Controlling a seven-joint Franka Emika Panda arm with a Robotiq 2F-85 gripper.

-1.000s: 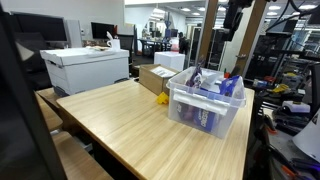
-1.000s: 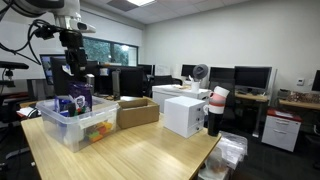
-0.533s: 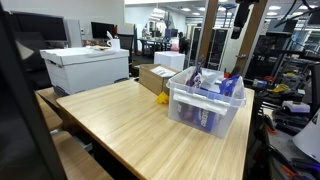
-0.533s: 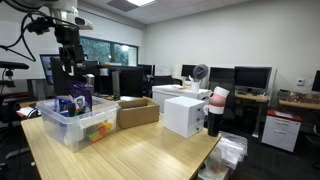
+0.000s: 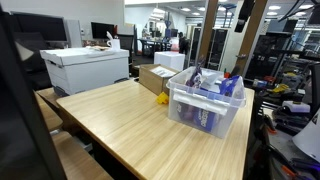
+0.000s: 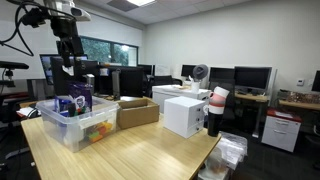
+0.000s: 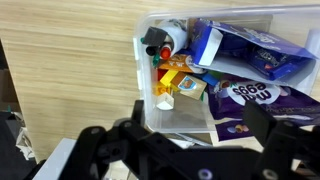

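Observation:
My gripper (image 6: 68, 60) hangs high above a clear plastic bin (image 6: 62, 128) on the wooden table. It is open and empty, touching nothing. In the wrist view the two black fingers (image 7: 200, 128) frame the bin (image 7: 141, 72) from above. The bin holds purple snack bags (image 7: 250, 98), a blue bag (image 7: 245, 50), small yellow and orange packets (image 7: 178, 82) and a white cup of markers. The bin also shows in an exterior view (image 5: 205, 108), where the gripper is almost out of the top edge.
An open cardboard box (image 6: 137, 112) stands beside the bin and also shows in an exterior view (image 5: 154, 78). A white box (image 6: 185, 115) sits at the table's end (image 5: 85, 68). A small yellow object (image 5: 162, 99) lies by the bin. Office desks and monitors surround the table (image 5: 130, 130).
The gripper has risen at a slant away from the bin, nearly leaving the top of an exterior view. The bin and its contents have not moved.

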